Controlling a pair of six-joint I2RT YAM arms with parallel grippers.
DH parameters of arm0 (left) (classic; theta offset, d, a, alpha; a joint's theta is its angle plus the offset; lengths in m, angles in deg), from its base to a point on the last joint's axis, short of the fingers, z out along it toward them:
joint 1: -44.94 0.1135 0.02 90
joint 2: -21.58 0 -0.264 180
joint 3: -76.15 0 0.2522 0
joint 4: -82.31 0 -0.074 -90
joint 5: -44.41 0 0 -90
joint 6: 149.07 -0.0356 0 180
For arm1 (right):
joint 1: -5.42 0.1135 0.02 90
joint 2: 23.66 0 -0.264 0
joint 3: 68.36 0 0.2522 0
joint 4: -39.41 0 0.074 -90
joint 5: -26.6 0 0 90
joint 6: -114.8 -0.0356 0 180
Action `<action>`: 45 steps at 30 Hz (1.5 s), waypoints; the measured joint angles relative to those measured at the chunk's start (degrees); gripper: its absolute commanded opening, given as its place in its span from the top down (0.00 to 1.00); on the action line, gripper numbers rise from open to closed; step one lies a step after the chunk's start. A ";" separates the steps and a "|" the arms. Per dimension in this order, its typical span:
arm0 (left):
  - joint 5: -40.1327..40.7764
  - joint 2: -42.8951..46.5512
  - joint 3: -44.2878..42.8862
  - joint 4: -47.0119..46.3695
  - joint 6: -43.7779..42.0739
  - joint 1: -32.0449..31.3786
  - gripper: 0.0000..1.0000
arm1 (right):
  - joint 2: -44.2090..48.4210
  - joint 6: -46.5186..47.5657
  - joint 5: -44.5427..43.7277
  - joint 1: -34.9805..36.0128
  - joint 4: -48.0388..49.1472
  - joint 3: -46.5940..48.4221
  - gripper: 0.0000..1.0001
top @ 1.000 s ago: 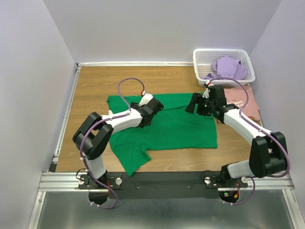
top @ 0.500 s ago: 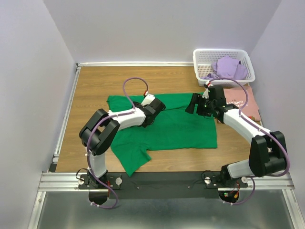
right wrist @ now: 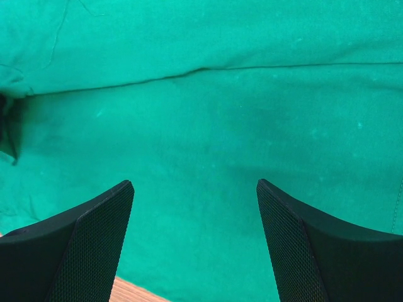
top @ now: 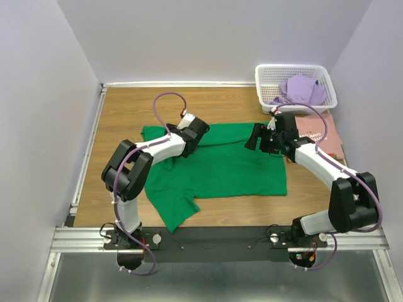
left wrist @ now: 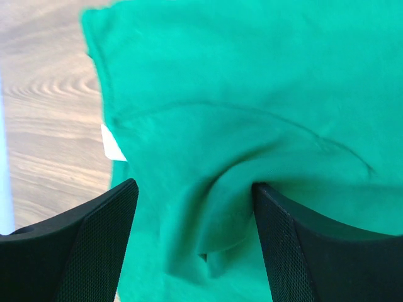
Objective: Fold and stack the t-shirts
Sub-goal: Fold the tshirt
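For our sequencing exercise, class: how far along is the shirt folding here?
Done: the dusty pink printed t-shirt lies flat, apparently folded, beside the white lattice basket. In hand: the bright green t-shirt is spread out, the left gripper and right gripper open above it. Left: the lavender t-shirt crumpled in the basket.

The green shirt point(left wrist: 252, 75) fills most of this view and lies on the wooden table point(left wrist: 44, 126), which shows at the left. A small white tag point(left wrist: 112, 143) sticks out at the shirt's left edge. At the bottom, the left gripper point(left wrist: 194, 189) has its two black fingers point(left wrist: 94, 245) spread wide apart. Between them the cloth is pushed up into a soft curved fold, which touches the inner side of the right finger.
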State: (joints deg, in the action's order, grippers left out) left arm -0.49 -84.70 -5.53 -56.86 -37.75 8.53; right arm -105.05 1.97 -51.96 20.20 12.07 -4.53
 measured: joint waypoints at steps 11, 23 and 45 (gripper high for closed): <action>-2.16 -0.44 -7.06 -4.98 -7.52 8.76 0.18 | 0.00 0.00 0.48 0.00 -0.02 0.00 0.15; -19.61 4.37 -4.02 -8.44 -1.55 16.90 0.16 | -6.75 1.38 4.61 3.69 -0.02 5.07 0.38; -31.34 28.94 18.78 -13.05 7.76 32.57 0.16 | -50.45 26.38 5.75 23.52 2.49 56.43 0.47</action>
State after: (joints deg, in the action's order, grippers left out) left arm -31.83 -55.76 13.24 -69.91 -29.99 41.10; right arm -155.49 28.35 -46.21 43.72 14.56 51.90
